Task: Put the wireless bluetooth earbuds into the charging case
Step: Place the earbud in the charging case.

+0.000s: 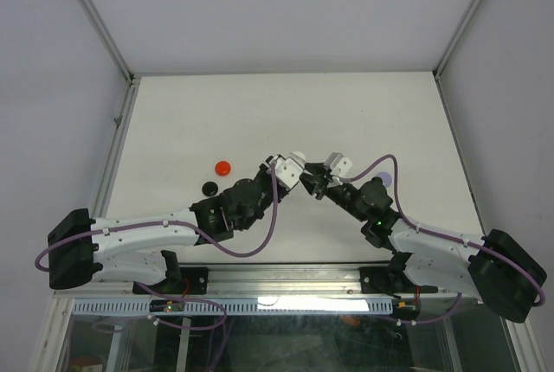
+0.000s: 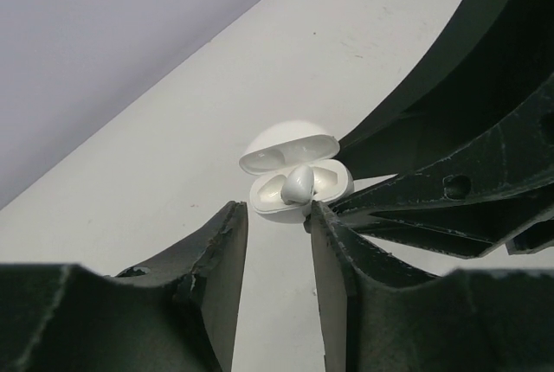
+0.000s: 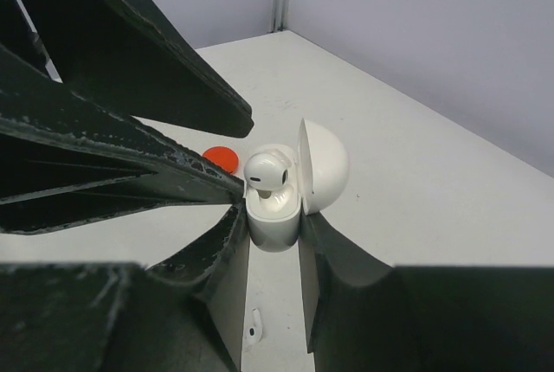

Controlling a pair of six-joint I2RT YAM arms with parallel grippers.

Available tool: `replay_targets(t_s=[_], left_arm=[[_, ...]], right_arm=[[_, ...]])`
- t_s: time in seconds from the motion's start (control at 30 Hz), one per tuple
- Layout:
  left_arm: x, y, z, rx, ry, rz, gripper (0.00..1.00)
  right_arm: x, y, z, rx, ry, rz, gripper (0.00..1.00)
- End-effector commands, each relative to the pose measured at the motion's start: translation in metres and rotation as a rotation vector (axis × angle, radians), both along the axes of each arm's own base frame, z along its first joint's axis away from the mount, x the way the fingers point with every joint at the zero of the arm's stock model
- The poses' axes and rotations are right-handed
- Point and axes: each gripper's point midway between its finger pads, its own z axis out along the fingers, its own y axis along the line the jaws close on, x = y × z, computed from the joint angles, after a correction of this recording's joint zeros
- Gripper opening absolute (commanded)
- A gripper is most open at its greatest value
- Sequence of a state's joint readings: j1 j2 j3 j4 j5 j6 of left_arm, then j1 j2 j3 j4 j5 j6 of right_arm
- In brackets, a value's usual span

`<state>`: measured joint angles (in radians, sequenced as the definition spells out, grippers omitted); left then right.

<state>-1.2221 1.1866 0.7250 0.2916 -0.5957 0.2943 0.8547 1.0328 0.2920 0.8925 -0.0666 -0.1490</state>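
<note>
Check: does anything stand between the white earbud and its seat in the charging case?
Nothing visible does. The charging case, held by the fingers of the right gripper, has its lid open, and the earbud rests at its well, sticking up.

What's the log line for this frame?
right gripper: shut on case, lid open | left gripper: open, by earbud | earbud: sticking out of case

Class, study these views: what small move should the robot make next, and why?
Probably nudge the earbud down with the left claw: it stands tilted, proud of the open charging case, which the right claw grips, and the left claw is open, not pinching it.
</note>
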Motion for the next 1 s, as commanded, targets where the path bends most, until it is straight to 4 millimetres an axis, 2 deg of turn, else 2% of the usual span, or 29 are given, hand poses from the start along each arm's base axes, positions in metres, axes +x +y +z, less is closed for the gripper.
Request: replay_targets(t_s=[0.0,0.23,0.4,0.67,0.97], left_arm=[[-0.006,-0.004,0.034,-0.15,0.036,-0.025,0.41],[-0.001,-0.001,0.045,-0.258,0.098,-0.012,0.56],[0.011,0.0,0.053,-0.315,0.144,0.054,0.64],[0.017,-0.007,0.049,-0.316,0.198,0.099,0.68],[0.018,0.001,0.038,-0.328,0.234,0.151,0.68]], right_arm=[[0.0,-0.001,0.038,0.092,-0.077,-0.006,0.12],[0.001,0.002,0.037,0.093,-0.071,0.0,0.12],[0.001,0.001,0.04,0.097,-0.076,-0.004,0.12],[0.003,0.0,0.041,0.095,-0.079,-0.014,0.12],[0.004,-0.001,0.042,0.095,-0.082,-0.024,0.12]])
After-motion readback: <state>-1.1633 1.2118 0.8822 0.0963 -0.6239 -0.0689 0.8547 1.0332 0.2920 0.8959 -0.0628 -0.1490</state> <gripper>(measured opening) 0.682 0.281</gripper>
